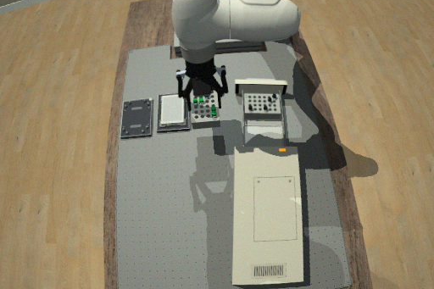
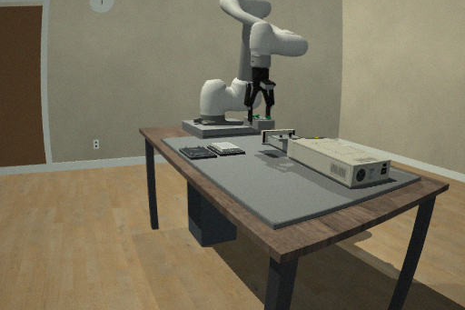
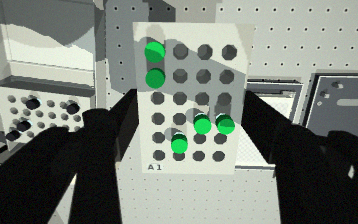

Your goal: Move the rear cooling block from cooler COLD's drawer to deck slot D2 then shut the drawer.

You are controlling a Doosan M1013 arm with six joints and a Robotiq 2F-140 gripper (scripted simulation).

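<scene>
My gripper (image 1: 204,108) (image 2: 259,119) is shut on the rear cooling block (image 1: 205,121) (image 2: 264,125) (image 3: 190,87), held level in the air between COLD (image 1: 267,167) (image 2: 336,156) and D1 (image 1: 186,129) (image 2: 236,153). Its five green tubes stand in bores; their lower ends are hidden. The front block (image 1: 262,111) (image 3: 45,112) sits in the open drawer (image 1: 261,82) with several black tubes in it. COLD's lamp (image 1: 282,150) is lit orange. D2 (image 1: 136,119) (image 2: 197,153) (image 3: 340,122) is an empty dark slot with locators, beyond D1.
D1 holds a white rectangular piece (image 1: 172,108) (image 2: 224,146), beside the held block in the overhead view and between it and D2. The drawer's upright front stands on the block's other side. The robot's base (image 2: 218,129) is at the back of the table.
</scene>
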